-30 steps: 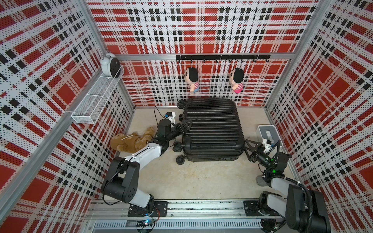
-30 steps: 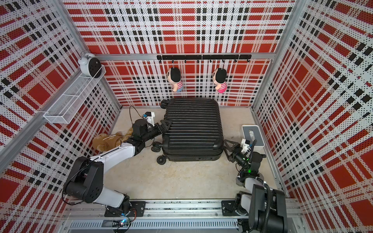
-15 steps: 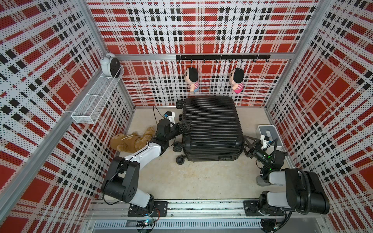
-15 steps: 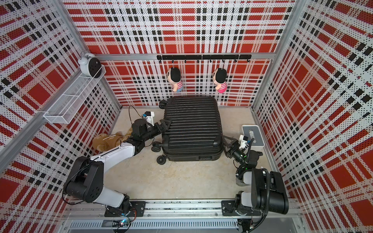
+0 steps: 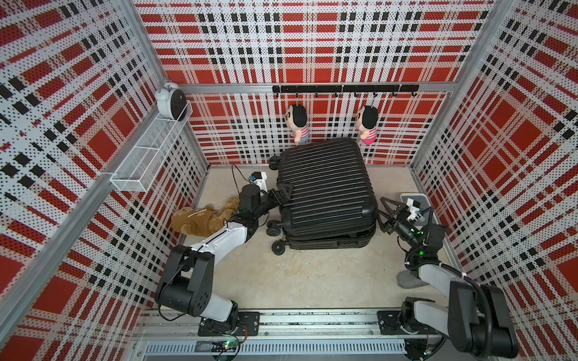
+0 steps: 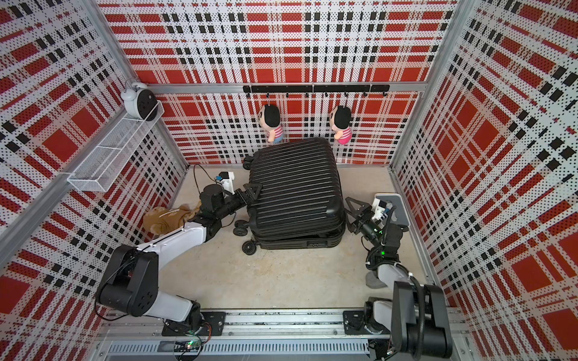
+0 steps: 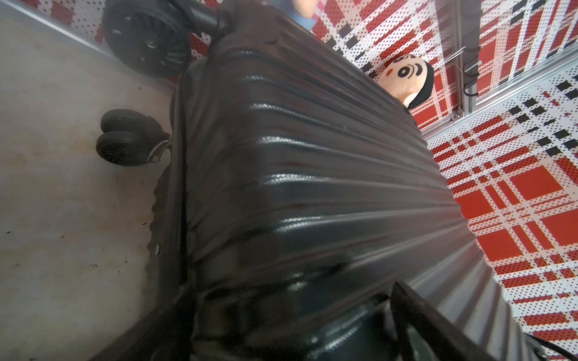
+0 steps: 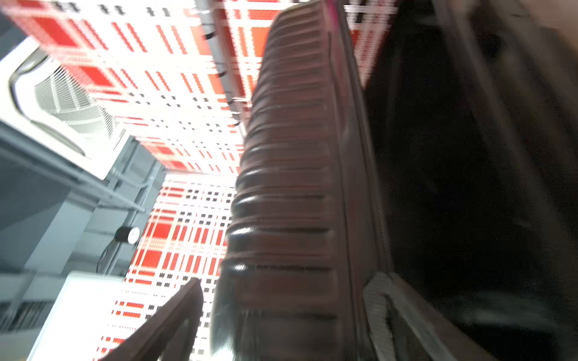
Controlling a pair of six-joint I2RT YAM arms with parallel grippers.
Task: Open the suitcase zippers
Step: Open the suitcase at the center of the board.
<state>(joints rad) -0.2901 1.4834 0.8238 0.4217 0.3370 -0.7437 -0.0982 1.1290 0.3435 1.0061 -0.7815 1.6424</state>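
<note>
The black ribbed suitcase (image 5: 325,187) lies flat on the table (image 5: 306,275), toward its rear edge, with its wheels (image 5: 276,247) facing the left edge. Its upper shell (image 6: 294,178) is tilted up off the lower one, and a gap shows along the front and at the right front corner. The zippers (image 7: 179,200) run along that seam; the pulls are too small to make out.

The left end effector (image 5: 283,196) is at the case's left side, jaws spread wide astride the upper shell's edge. Whether they press on it I cannot tell. The right end effector (image 5: 385,214) is against the case's right side, released, jaws wide; its wrist view is blurred. A brown plush toy (image 5: 200,218) lies near the left edge.
</note>
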